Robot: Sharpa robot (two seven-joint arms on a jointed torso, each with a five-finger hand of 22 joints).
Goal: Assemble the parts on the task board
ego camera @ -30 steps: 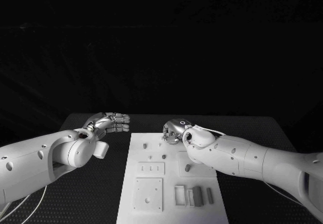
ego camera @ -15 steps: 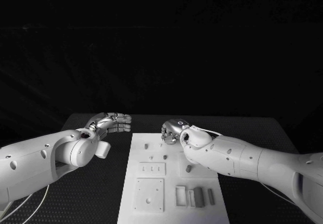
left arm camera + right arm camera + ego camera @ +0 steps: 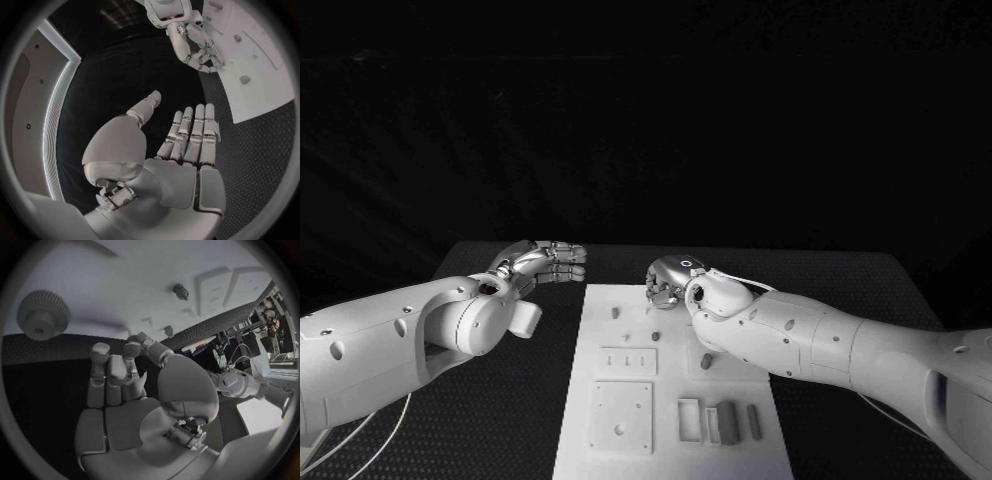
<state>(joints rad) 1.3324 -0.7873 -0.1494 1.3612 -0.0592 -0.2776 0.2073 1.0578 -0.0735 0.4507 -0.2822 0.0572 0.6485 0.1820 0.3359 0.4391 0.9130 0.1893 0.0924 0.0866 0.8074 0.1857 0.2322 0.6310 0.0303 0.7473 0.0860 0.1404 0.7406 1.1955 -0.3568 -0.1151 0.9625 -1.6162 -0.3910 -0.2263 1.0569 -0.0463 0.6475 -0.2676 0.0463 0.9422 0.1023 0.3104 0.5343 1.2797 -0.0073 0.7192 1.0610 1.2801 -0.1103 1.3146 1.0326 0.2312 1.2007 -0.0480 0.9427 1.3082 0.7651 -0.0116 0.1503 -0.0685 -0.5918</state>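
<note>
My right hand (image 3: 672, 281) over far end of task board (image 3: 672, 400), frame centre, fingers curled down at small part (image 3: 143, 342); held or just touched, cannot tell. Round geared part (image 3: 42, 315) near fingertips. My left hand (image 3: 545, 259) off board, centre-left, fingers extended, holding nothing.

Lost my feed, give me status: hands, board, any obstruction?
Left hand open, off the task board. Right hand over board's far end, grip unclear. Gear lies loose on board. No obstruction seen.
</note>
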